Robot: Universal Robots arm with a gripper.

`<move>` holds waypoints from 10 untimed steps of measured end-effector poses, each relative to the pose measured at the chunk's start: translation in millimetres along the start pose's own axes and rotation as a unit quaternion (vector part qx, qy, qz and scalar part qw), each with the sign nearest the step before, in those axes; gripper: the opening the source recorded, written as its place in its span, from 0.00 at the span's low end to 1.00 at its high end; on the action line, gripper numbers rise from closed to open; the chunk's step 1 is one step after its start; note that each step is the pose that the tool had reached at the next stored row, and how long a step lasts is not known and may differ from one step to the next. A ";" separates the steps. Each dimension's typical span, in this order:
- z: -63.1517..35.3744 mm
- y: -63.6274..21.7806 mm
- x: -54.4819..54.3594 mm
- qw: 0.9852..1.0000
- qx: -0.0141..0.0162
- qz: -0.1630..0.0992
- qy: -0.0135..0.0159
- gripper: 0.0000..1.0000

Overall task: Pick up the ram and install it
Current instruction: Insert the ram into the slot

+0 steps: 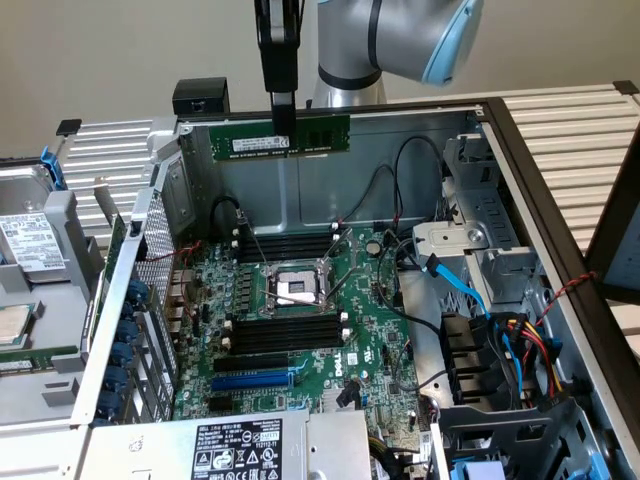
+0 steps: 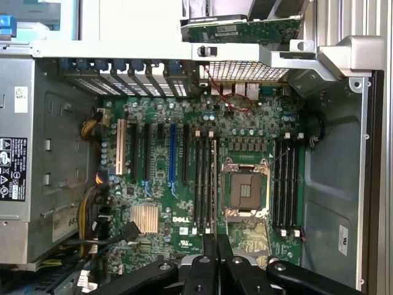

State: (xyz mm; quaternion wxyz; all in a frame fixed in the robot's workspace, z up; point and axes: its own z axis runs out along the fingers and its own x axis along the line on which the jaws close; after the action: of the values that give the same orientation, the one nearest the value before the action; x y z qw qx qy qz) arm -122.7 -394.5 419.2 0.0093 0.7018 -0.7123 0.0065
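The ram (image 1: 280,135) is a long green stick with a white label. It hangs level in the air over the far wall of the open computer case (image 1: 400,150). My gripper (image 1: 284,112) is shut on its upper edge near the middle. Below it on the motherboard, long black memory slots (image 1: 285,245) lie beyond the processor socket (image 1: 295,290), and more memory slots (image 1: 285,330) lie on its near side. In the wrist view my gripper (image 2: 216,246) is shut, and the ram (image 2: 215,184) shows edge-on as a thin strip over the memory slots (image 2: 202,184) beside the socket (image 2: 245,190).
A blue expansion slot (image 1: 250,380) sits near the front of the board. Blue and black cables (image 1: 460,285) and drive cages crowd the exterior view's right. A hard drive (image 1: 30,250) lies outside the case on the left. The power supply (image 1: 235,450) is at the front.
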 end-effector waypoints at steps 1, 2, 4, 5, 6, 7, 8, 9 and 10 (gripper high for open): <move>0.0 0.0 0.0 1.000 0.000 0.000 0.000 0.12; 0.0 0.0 0.0 1.000 0.000 0.000 0.000 0.12; 0.0 0.0 0.0 1.000 0.000 0.000 0.000 0.12; 0.0 0.0 0.0 1.000 0.000 0.000 0.000 0.12; 0.0 0.0 0.0 1.000 0.000 0.000 0.000 0.12; 0.0 0.0 0.0 1.000 0.000 0.000 0.000 0.12; 0.0 0.0 -0.2 1.000 0.000 0.000 0.000 0.12; 0.0 0.0 -0.2 1.000 0.001 0.000 0.000 0.12; 0.0 0.0 -0.2 1.000 0.001 0.000 0.000 0.12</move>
State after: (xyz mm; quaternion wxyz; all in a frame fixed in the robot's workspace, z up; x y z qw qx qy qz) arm -122.7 -394.3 419.2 0.0080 0.7018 -0.7123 0.0073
